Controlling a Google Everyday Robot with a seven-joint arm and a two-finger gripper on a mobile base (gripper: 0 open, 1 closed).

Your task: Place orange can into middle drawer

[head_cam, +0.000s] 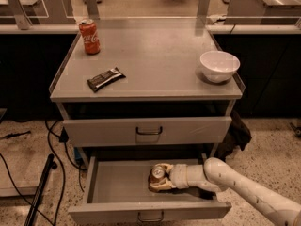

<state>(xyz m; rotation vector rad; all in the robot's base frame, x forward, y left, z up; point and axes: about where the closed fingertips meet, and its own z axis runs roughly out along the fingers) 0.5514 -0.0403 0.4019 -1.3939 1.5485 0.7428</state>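
The middle drawer (108, 187) is pulled open at the bottom of the cabinet, below the shut grey drawer (147, 131). The orange can (157, 172) stands upright inside the open drawer, silver top facing up. My gripper (159, 179) reaches in from the right on its white arm and is closed around the can, with the can resting on or just above the drawer floor.
On the cabinet top stand a red cola can (89, 36) at back left, a dark snack bar (106, 79) in front of it and a white bowl (219, 66) at right. Cables and a dark pole (40, 192) lie on the floor at left.
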